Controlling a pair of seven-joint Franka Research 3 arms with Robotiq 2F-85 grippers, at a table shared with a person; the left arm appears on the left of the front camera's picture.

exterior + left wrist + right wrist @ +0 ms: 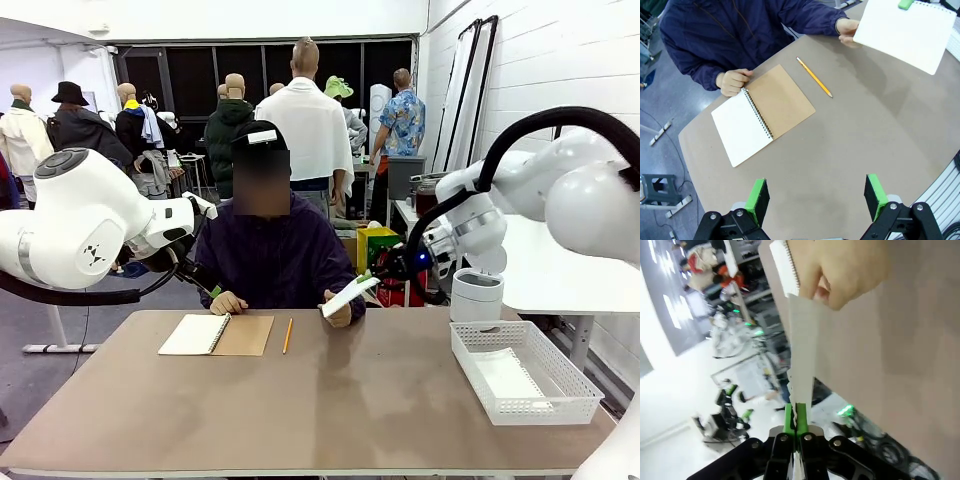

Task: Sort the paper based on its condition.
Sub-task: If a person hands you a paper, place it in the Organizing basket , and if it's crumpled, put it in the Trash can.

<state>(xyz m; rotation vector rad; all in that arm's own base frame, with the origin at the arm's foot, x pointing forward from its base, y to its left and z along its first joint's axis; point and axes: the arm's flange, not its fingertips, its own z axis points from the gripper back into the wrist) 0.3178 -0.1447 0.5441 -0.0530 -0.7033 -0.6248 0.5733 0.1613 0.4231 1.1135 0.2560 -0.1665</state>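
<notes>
1. While the brown table [330, 400] spreads wide under both arms, the left gripper [815, 200] hangs above its near part with its green pads [758, 198] well apart, jaws open and nothing between them.
2. Ahead of that gripper, at the far edge, sits a person in a dark jacket [725, 35]. One fist [732, 81] rests on the tabletop, touching the upper corner of the notebook.
3. To the right of the right gripper, a white lattice basket [575, 385] stands on the table, with a flat white sheet [505, 378] lying inside it.
4. Up and to the left of the left gripper's pads, the spiral notebook [762, 114] lies open and flat: a blank white page on one side, the brown cardboard cover folded out on the other.
5. Lifted clear of the table, the loose sheet of paper [349, 296] is held between the person's other hand [340, 315] and the right gripper [795, 422]. In the right wrist view the sheet [801, 355] runs edge-on straight up from the fingertips to that hand [840, 275], its ragged hole edge at the bottom. The green pads are pressed together on the sheet's lower edge, so this gripper is clamped on the paper.
6. In the left wrist view the same sheet [905, 32] shows far ahead and to the right, with a green pad [906, 4] on its top edge.
7. Just beyond the notebook's cover lies a yellow pencil [814, 77], flat on the table, close to the cover but apart from it.
</notes>
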